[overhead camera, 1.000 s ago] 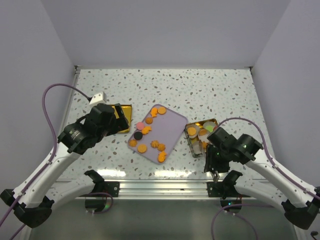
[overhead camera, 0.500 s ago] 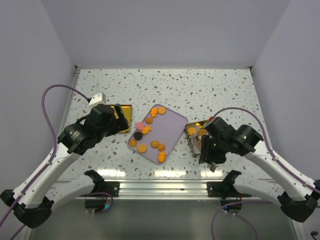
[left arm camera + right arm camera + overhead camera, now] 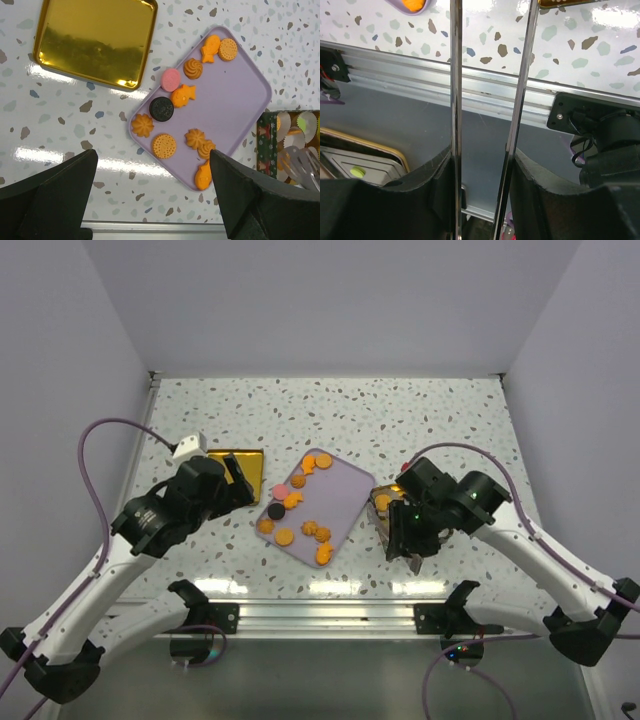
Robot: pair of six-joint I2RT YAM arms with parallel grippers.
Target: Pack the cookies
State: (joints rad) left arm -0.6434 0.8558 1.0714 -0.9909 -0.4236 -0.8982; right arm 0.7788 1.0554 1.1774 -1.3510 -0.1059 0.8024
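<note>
Overhead, a speckled table [image 3: 400, 420] carries the whole arrangement, with the two arms reaching in from its near edge. A lavender tray [image 3: 235, 95] lies tilted at the centre. Left of it, apart, lies a shiny gold tray [image 3: 95, 42]. Right of it sits a patterned tin [image 3: 264, 145] lined with white paper cups [image 3: 300, 122], largely hidden from above by the right arm. Most of the cookies [image 3: 164, 145] lie on the lavender tray: eleven pieces, mostly orange rounds, swirls and fish shapes spread along its left and near sides. The pink cookie [image 3: 171, 79] and the black cookie [image 3: 161, 108] lie at the left edge. A little orange also shows inside the tin in the top view. The left gripper [image 3: 152, 160] hovers above the table at the right side of the gold tray, its jaws spread wide and holding nothing. The right gripper [image 3: 482, 170] clamps a pair of metal tongs [image 3: 455, 100], whose two thin blades run parallel with a gap between them. In the left wrist view the tong tips lie over the near part of the tin. In the right wrist view the blades point toward the table's near edge and the aluminium rail [image 3: 470, 90].
</note>
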